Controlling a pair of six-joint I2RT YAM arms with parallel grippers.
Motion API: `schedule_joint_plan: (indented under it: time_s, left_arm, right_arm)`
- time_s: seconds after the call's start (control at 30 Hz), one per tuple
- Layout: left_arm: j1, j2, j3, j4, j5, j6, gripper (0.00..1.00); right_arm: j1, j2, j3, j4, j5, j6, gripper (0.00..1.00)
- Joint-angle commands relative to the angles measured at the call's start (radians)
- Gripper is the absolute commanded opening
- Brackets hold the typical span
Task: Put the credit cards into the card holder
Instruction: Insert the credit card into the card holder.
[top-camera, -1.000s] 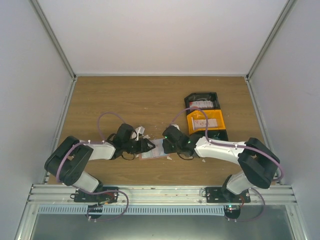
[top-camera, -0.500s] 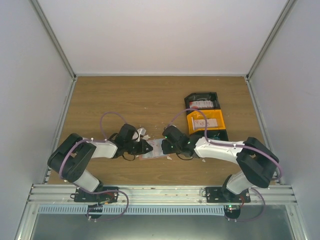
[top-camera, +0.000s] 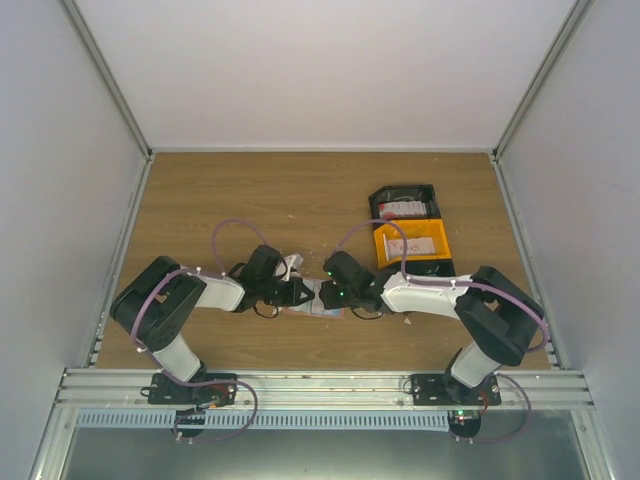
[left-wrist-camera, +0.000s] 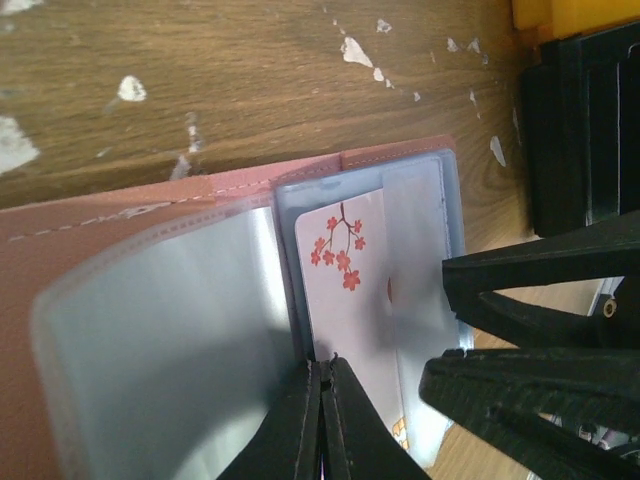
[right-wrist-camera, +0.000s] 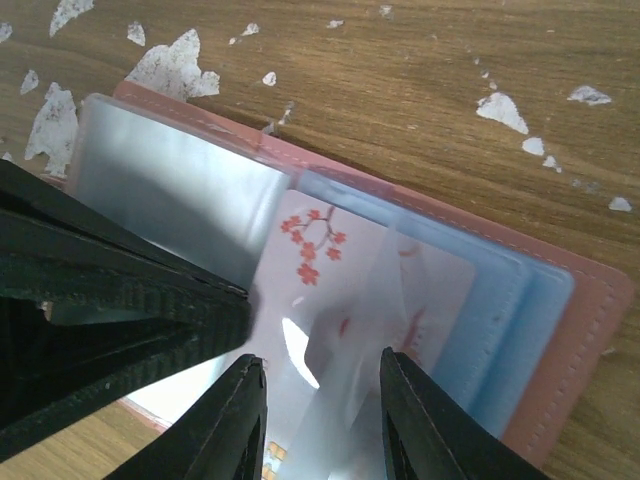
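Card holder: the card holder (top-camera: 318, 298) lies open on the table (top-camera: 250, 190), in the middle between both claws, with its clear pale blue pockets facing up.
Card: a white card with red blossoms (left-wrist-camera: 345, 260) sits partly inside one pocket.
Left claw: the left claw (left-wrist-camera: 322, 372) is closed, tips pressed together at the card's edge. I cannot tell whether it pinches the card or a pocket sheet.
Right claw: the right claw (right-wrist-camera: 320, 400) is open, both fingers over the card and its pocket.
Bins: a black bin (top-camera: 403, 190) and an orange bin (top-camera: 437, 243) stand behind the right arm, with cards inside.
Scraps: white scraps (right-wrist-camera: 175, 65) lie around the holder.
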Motion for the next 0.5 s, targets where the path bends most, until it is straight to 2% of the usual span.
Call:
schedule_joint_plan:
  time_s: [0.0, 0.3, 0.33, 0.47]
  left_arm:
    - [-0.023, 0.053, -0.004, -0.033, -0.032, 0.033, 0.04]
    - [-0.023, 0.051, -0.003, -0.039, -0.043, 0.026, 0.03]
    - [-0.024, 0.051, -0.003, -0.037, -0.042, 0.026, 0.03]
    - [-0.024, 0.054, -0.003, -0.038, -0.044, 0.023, 0.02]
  right_arm:
    - [-0.011, 0.022, -0.004, 0.022, -0.028, -0.011, 0.33]
    - [-0.018, -0.097, -0.026, -0.104, 0.148, 0.059, 0.40]
    - [-0.021, -0.103, -0.030, -0.111, 0.148, 0.064, 0.38]
    - [-0.035, -0.094, -0.049, -0.140, 0.139, 0.083, 0.16]
